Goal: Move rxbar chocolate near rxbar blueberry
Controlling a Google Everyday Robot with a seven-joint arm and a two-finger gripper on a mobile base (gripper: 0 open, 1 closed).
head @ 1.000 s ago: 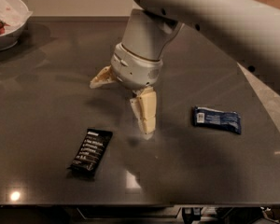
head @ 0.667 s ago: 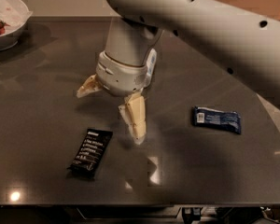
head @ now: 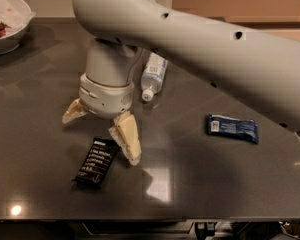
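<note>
The rxbar chocolate [head: 95,162], a black wrapper with rows of white text, lies flat on the dark table near the front left. The rxbar blueberry [head: 232,128], a dark blue wrapper with a white label patch at its left end, lies at the right. My gripper [head: 101,134] hangs from the white arm just above the far end of the chocolate bar. It is open: one cream finger [head: 128,138] is by the bar's right edge, the other [head: 73,112] is splayed to the left. It holds nothing.
A plastic water bottle [head: 153,75] lies on its side behind the gripper. A white bowl [head: 10,21] with red food stands at the back left corner. The table's front edge [head: 140,218] runs close below the chocolate bar.
The gripper has moved left and toward the front, from the table's middle to just above the chocolate bar. Its fingers stay spread. The bottle, hidden before, now shows behind the arm.
</note>
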